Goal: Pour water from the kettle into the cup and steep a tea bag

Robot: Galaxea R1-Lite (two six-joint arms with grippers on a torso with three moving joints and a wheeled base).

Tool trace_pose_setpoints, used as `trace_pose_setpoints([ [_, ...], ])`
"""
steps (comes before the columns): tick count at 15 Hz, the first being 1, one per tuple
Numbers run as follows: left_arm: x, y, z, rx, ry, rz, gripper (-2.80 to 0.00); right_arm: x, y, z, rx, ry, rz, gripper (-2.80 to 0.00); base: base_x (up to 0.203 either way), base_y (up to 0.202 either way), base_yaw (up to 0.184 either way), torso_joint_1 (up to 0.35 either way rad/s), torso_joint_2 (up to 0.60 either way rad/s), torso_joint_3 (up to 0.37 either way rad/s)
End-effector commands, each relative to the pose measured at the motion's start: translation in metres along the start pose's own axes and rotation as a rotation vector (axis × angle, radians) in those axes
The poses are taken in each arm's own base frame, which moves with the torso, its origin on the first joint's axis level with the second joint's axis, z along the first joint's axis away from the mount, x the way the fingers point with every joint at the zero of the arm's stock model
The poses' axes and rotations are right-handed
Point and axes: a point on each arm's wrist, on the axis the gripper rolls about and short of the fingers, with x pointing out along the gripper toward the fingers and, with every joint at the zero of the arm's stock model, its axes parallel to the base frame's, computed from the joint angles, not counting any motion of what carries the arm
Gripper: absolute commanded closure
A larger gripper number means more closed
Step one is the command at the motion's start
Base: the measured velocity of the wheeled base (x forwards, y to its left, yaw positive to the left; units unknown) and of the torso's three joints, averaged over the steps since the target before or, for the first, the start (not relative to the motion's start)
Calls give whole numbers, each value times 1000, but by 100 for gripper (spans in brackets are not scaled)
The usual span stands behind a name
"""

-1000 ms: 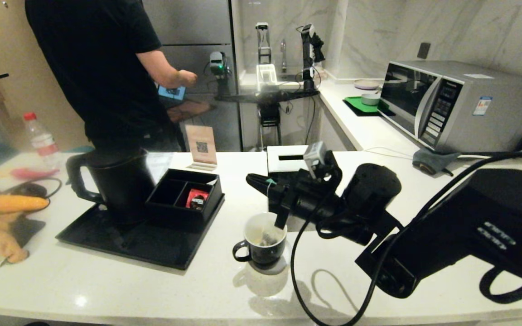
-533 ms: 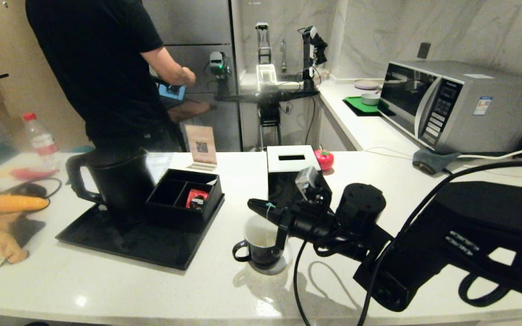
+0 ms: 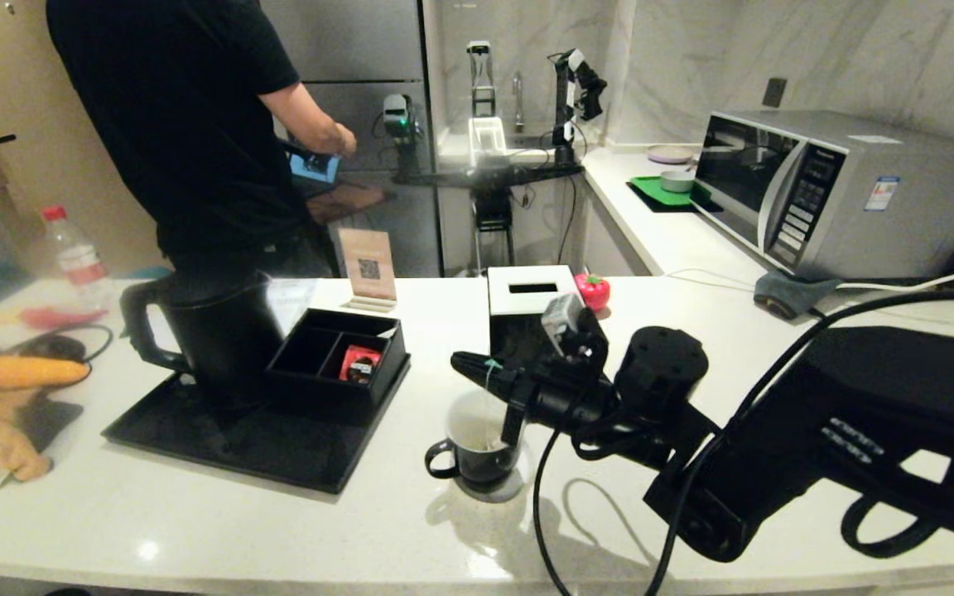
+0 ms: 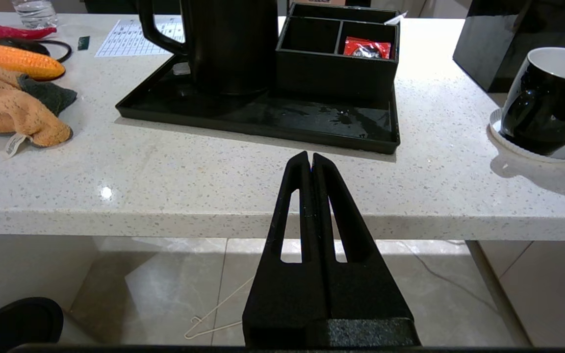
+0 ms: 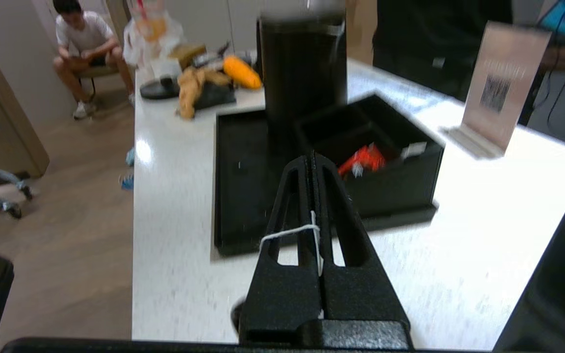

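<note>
Right gripper (image 3: 477,371) pinches the tea bag (image 3: 487,443) string above the cup (image 3: 477,443), likely so the bag hangs into the water; arm reaches in low, fingers level. Kettle (image 3: 212,339) sits on the tray (image 3: 195,443). Left wrist view: left gripper (image 4: 311,164) closed, empty, parked below the counter edge. Right wrist view: white string (image 5: 307,230) looped across clamped fingers.

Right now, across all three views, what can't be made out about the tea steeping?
- Water level in the cup: head view, the right hand overhangs it; left wrist view sees only the outside.
- Tea bag itself: it shows only partly inside the cup, its string pinched in the shut right hand; the cup lies outside the right wrist view.
- Kettle spout: no view shows it.
</note>
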Motion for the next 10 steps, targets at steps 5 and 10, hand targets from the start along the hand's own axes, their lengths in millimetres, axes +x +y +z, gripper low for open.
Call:
trace_pose_setpoints([
  [5,0,0,0,0,0,0,0,4,4,55,-61,-141,21,0,0,0,0,0,0,0],
  [10,0,0,0,0,0,0,0,3,5,54,-58,-134,20,0,0,0,0,0,0,0],
])
